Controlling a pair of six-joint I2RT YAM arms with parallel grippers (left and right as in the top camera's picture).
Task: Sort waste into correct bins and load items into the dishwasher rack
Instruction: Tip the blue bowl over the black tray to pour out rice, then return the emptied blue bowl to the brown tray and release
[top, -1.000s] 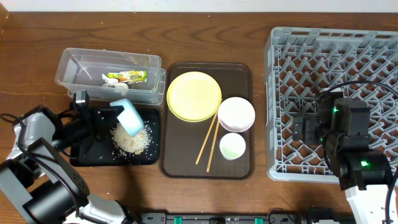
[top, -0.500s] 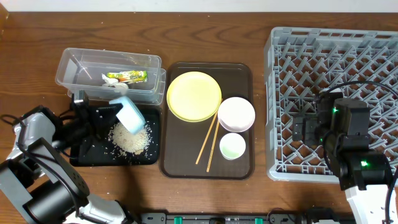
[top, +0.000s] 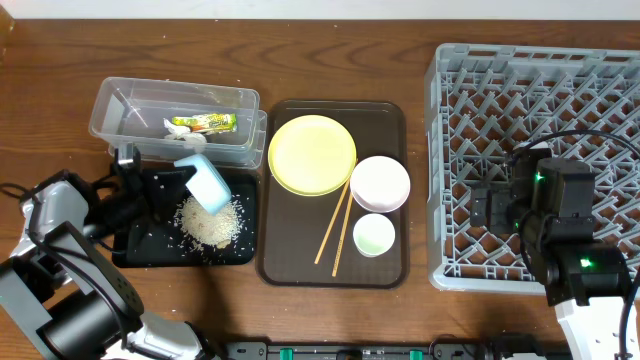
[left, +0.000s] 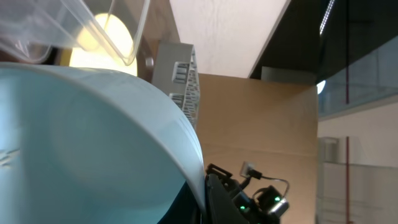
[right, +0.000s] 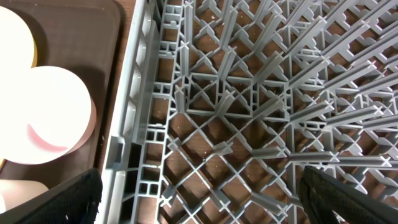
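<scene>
Light blue bowl hangs tilted over the black tray, clamped in left tool; right tool spread wide.

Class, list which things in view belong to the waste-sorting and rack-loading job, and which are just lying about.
Belongs to the job: snack wrapper, rice, clear tub, black tray, light blue bowl, yellow plate, white bowl, pale cup, chopsticks, dishwasher rack.

Just lying about: brown serving tray, wooden table.
</scene>
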